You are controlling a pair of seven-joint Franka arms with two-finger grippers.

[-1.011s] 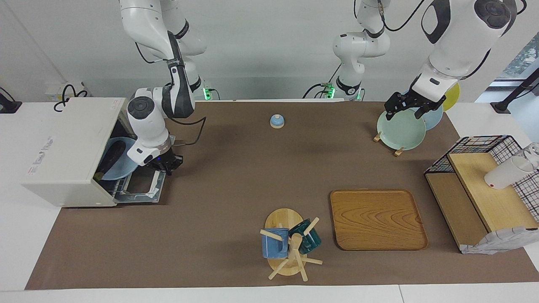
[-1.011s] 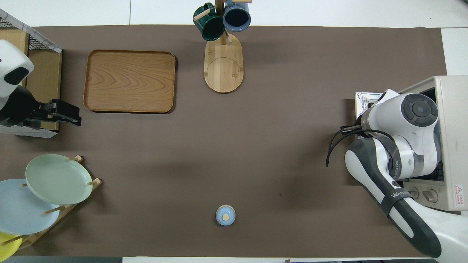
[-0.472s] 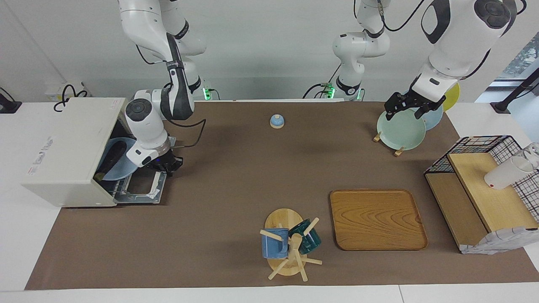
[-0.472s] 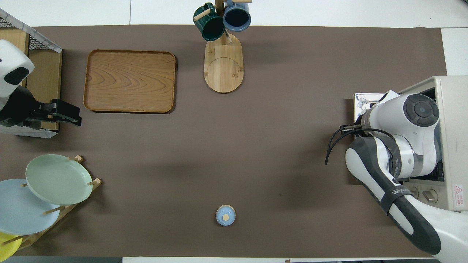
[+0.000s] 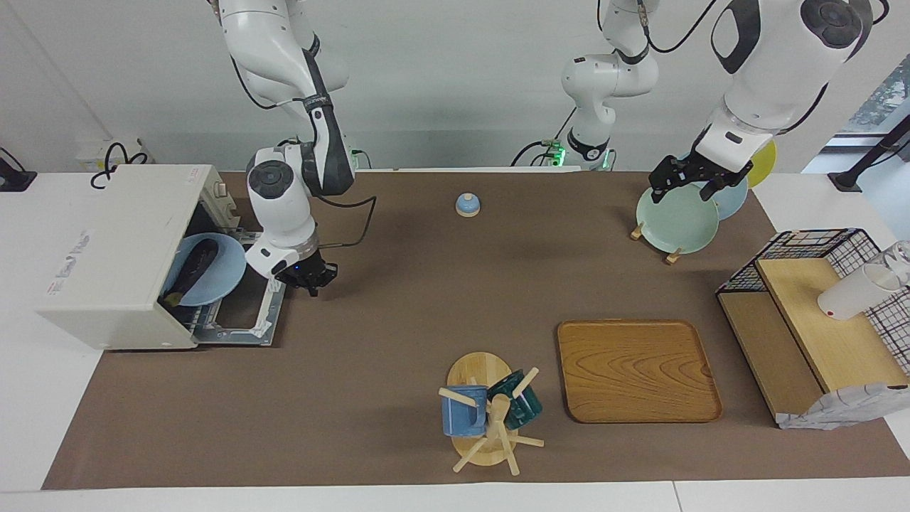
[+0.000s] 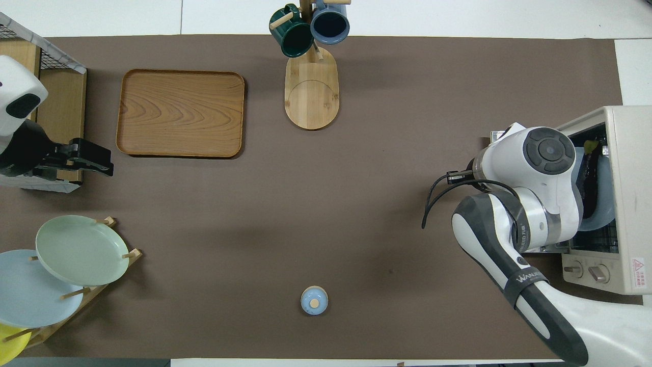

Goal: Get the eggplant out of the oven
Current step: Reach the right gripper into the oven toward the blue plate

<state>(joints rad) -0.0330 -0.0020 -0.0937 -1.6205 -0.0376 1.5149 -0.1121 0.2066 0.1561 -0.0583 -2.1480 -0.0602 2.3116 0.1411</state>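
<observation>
The oven (image 5: 114, 256) sits at the right arm's end of the table with its door (image 5: 242, 313) flat down, and the eggplant (image 5: 190, 269) lies on a pale blue plate (image 5: 224, 274) in the oven's mouth. The right gripper (image 5: 311, 279) hangs just off the door's edge, holding nothing, and I cannot tell if its fingers are apart. The eggplant looks shiny and thin, so I think a pinch could make it slip or drag the plate off the rack; the left gripper (image 5: 688, 178) waits high between the wooden tray and the green plate (image 5: 677, 220).
</observation>
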